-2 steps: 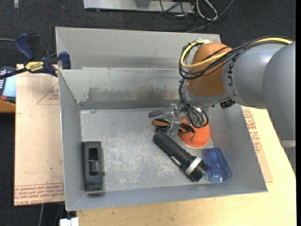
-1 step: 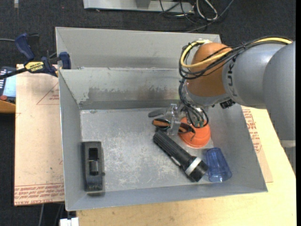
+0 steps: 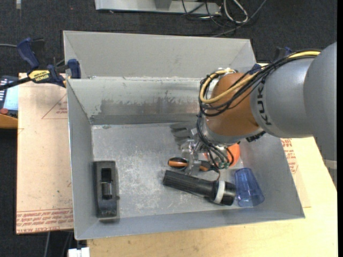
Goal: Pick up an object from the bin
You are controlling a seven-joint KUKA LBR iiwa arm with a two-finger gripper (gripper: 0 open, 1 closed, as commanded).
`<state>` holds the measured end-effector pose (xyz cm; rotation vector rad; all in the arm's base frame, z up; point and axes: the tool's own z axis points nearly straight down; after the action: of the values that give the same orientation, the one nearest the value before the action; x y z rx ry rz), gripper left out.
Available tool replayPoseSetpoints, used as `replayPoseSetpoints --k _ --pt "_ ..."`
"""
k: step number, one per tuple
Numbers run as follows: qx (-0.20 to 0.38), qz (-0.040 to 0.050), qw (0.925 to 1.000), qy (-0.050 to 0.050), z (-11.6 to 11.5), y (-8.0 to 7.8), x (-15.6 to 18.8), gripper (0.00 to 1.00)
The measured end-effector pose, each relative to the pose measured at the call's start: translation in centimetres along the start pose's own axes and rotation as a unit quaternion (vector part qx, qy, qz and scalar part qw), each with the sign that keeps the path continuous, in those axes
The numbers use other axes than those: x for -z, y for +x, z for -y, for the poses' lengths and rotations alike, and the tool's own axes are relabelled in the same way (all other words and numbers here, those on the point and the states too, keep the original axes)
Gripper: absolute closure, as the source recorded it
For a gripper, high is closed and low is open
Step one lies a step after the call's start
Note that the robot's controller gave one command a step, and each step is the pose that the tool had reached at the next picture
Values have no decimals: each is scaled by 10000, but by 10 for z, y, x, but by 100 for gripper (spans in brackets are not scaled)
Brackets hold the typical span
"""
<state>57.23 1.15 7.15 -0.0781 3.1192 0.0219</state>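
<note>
A clean pick from the bin likely needed the arm to drop straight, clear of the black tube, onto the small orange piece beside it, mid-bin. The arm reached steeply down from the right, its gripper just over that piece; whether it was released or clenched could not be told.

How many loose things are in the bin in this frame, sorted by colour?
Black or dark grey: 2, a rectangular block at the left and a cylinder with a white band near its right end at the front.
Blue: 1, a clear blue piece at the right.
Orange: 2, a small orange-and-black thing by the gripper and an orange piece just right of it.
Total: 5 that can be told apart.
</note>
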Motion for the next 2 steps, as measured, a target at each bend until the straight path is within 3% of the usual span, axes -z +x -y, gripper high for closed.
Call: replayPoseSetpoints --k 1,2 --pt "-266 102 9996 18 17 -68 239 100" --pt "-269 52 9996 16 17 -66 234 100"
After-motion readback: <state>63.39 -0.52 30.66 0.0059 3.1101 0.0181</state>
